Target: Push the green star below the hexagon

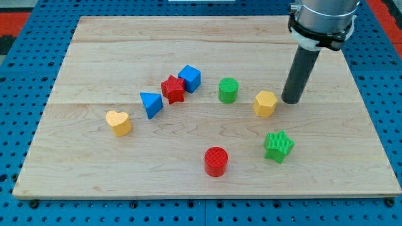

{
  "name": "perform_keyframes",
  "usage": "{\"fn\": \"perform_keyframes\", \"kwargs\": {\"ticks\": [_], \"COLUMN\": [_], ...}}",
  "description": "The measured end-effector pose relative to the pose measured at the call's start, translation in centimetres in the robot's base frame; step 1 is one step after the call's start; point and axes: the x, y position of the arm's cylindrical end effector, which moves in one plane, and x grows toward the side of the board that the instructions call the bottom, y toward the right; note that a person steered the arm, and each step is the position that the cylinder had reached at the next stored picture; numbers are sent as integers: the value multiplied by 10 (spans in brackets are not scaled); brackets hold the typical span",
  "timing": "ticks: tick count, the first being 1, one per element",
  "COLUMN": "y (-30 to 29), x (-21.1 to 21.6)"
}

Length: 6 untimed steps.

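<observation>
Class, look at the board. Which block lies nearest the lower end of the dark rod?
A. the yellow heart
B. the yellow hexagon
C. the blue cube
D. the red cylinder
B. My tip stands just to the view's right of the yellow hexagon, almost touching it, while the other three blocks named lie well off toward the view's left or bottom.

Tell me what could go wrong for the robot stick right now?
1. My tip sits right beside the yellow hexagon, on the view's right. A small slip could bump it, and then the goal spot moves.
2. The green star already lies just below the hexagon. A hard push might send it too far, maybe toward the red cylinder.
3. To reach the star, my tip must travel down past the hexagon and may clip it.
</observation>
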Motion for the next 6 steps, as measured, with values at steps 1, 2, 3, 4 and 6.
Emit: {"fn": "perform_keyframes", "kwargs": {"ticks": [1, 2, 3, 4, 6], "y": [-37, -63, -17, 28, 12], "x": [0, 2, 2, 45, 120]}}
